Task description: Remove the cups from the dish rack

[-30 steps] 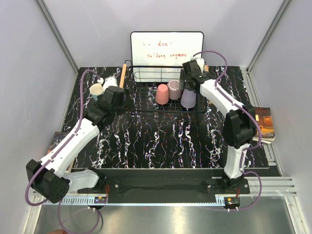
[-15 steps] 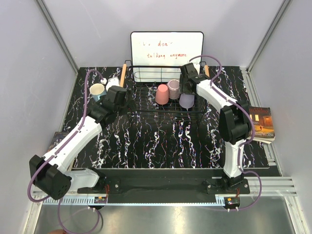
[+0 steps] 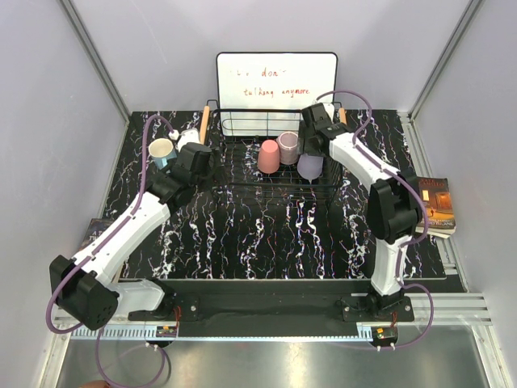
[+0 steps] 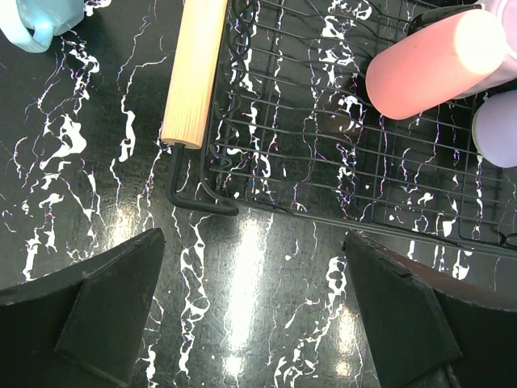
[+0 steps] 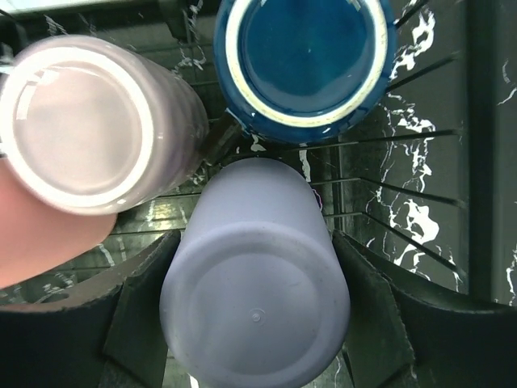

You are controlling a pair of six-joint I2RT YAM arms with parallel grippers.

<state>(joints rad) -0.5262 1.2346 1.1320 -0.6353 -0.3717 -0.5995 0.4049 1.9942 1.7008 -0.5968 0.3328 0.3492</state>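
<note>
The black wire dish rack (image 3: 242, 179) stands at the back middle of the table. Upside down in it are a salmon pink cup (image 3: 268, 156), a mauve cup (image 3: 288, 147) and a lavender cup (image 3: 311, 167). My right gripper (image 5: 254, 315) is shut on the lavender cup (image 5: 254, 299), one finger against each side. The dark navy cup (image 5: 305, 56) sits just behind it, the mauve cup (image 5: 89, 121) to its left. A light blue cup (image 3: 161, 150) stands on the table left of the rack. My left gripper (image 4: 254, 315) hangs open over bare table by the rack's front left corner (image 4: 202, 202).
A white board with writing (image 3: 276, 81) leans behind the rack. A book (image 3: 436, 206) lies at the table's right edge. The rack's wooden handle (image 4: 194, 73) juts out on its left side. Grey walls close in the table on three sides.
My right gripper came down over the lavender cup and closed on it. The left arm hardly moved by the rack's left corner and stayed open.
</note>
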